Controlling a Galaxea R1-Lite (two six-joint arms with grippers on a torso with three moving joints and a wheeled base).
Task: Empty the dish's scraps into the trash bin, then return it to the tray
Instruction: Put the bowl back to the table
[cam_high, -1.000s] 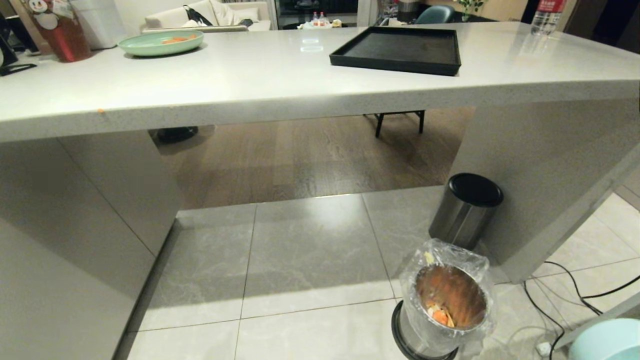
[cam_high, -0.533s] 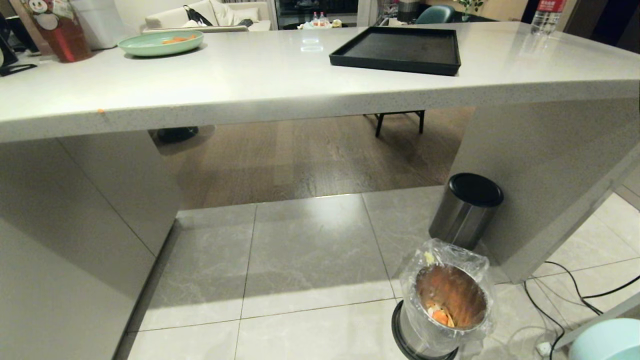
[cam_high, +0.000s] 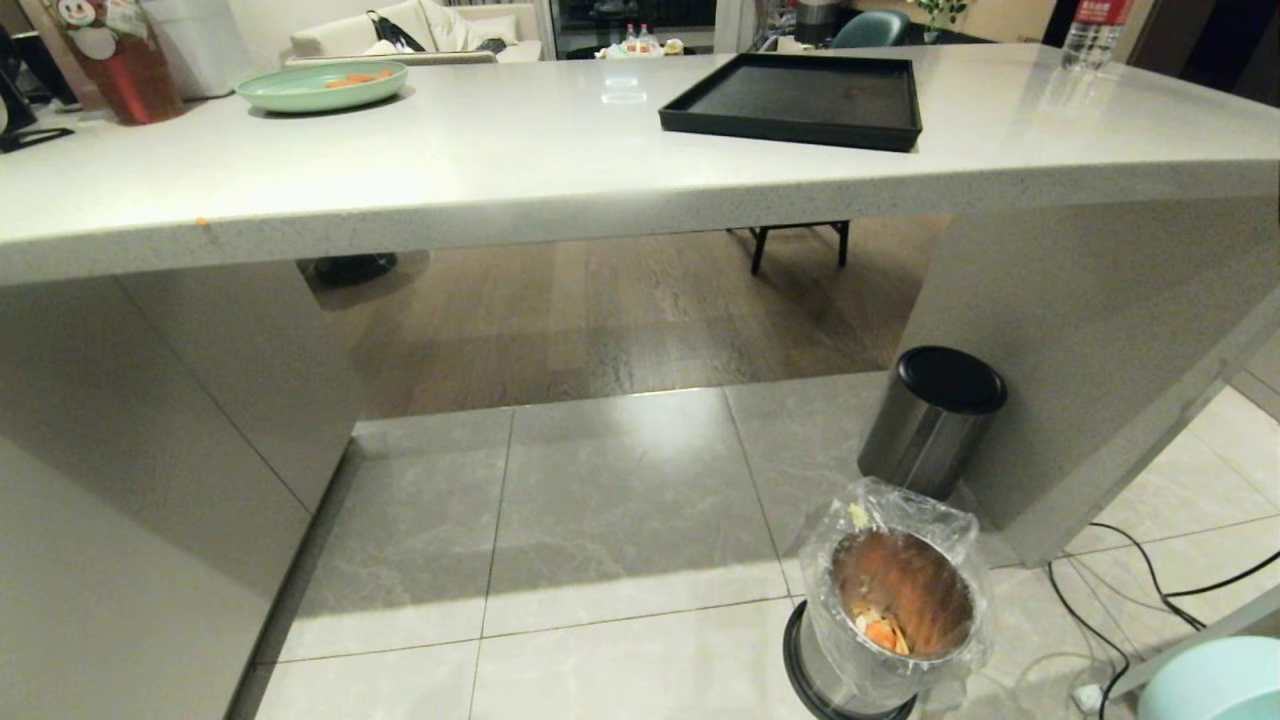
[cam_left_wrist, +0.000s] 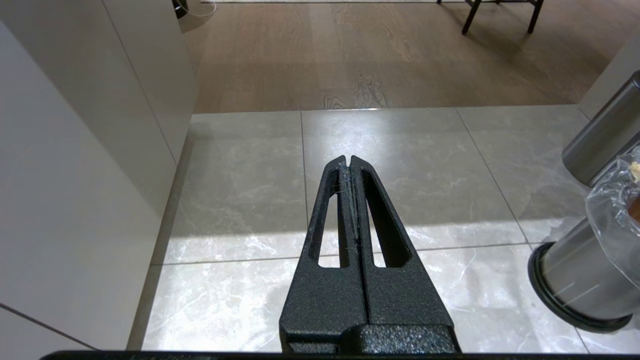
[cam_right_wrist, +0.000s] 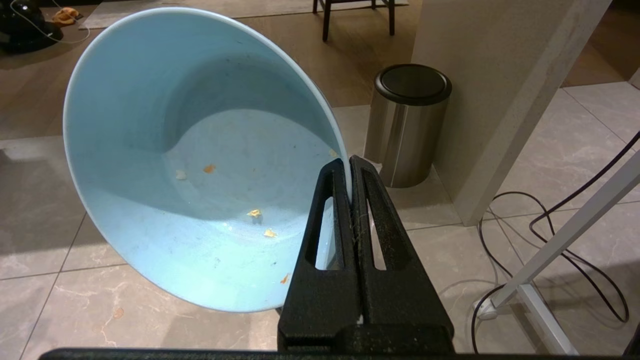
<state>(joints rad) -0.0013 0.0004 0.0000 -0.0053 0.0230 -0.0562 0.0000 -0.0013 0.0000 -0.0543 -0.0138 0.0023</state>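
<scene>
Nothing has moved since the earlier frames; head view is unchanged. Right gripper (cam_right_wrist: 349, 162) is clamped on the rim of the dish (cam_right_wrist: 200, 165), which is tipped on its side, only a few crumbs stuck inside; dish edge shows at lower right of the head view. Scraps (cam_high: 880, 630) lie in the trash bin (cam_high: 895, 610), bottom centre-right, beside the steel bin (cam_high: 935, 420). Tray (cam_high: 800, 100) sits at upper centre on the counter (cam_high: 500, 170). Left gripper (cam_left_wrist: 350, 161) is closed and empty above the floor tiles.
</scene>
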